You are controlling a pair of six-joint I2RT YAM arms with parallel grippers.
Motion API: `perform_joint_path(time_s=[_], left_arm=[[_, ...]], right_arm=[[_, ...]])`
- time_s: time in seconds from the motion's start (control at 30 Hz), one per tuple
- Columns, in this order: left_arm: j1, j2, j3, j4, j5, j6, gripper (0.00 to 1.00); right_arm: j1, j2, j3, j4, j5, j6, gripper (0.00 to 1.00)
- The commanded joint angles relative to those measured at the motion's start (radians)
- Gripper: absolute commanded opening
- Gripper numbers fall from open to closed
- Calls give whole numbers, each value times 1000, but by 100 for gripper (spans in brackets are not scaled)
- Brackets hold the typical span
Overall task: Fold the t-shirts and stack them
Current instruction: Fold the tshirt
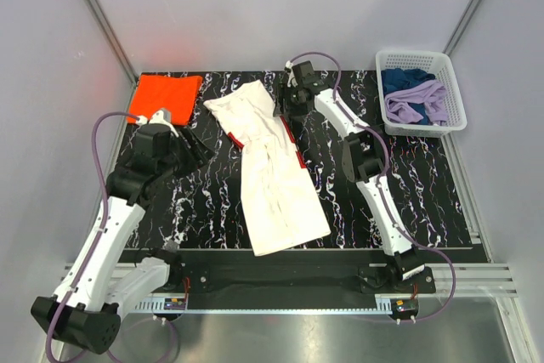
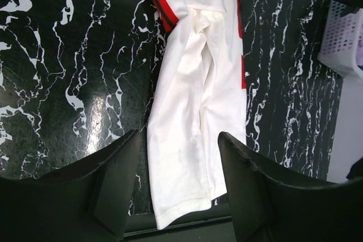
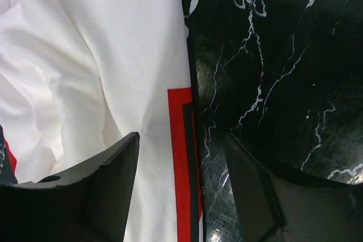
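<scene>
White t-shirt (image 1: pixel 272 167): long strip, bench (image 1: pixel 408 184) centre, toward near edge; likely awaiting crosswise fold.
Orange t-shirt (image 1: pixel 166 93): folded, far-left corner, probable stack base.
Left end effector (image 2: pixel 180 136): released, empty, left of strip.
Right end effector (image 3: pixel 181 137): released, over strip's red side edge, far end.

One camera sits high up behind me and looks down on my whole worktop (image 1: pixel 204 201). My two wrist cameras look down from close up. All three see the white shirt (image 1: pixel 272 176).

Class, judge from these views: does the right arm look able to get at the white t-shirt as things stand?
Probably yes: the right gripper is poised, jaws open, over the white t-shirt at its red-trimmed edge; nothing lies between.
</scene>
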Motion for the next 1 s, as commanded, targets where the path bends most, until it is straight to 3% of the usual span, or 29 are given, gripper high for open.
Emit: perform_joint_path(time_s=[0.0, 0.13, 0.27, 0.47, 0.67, 0.97], left_arm=[[-1, -26, 21, 9, 33, -11, 62], [-1, -35, 30, 7, 43, -19, 62], [-1, -40, 35, 7, 54, -25, 62], [-1, -48, 35, 6, 65, -33, 62], [-1, -43, 26, 12, 71, -37, 62], [-2, 49, 36, 7, 103, -34, 62]], right_arm=[[5, 29, 53, 59, -14, 60, 68], [0, 66, 66, 82, -36, 111, 65], [0, 120, 103, 75, -69, 149, 46], [-1, 117, 64, 70, -4, 160, 30], [-20, 62, 9, 111, 102, 171, 0], [-90, -150, -242, 210, 315, 190, 0]])
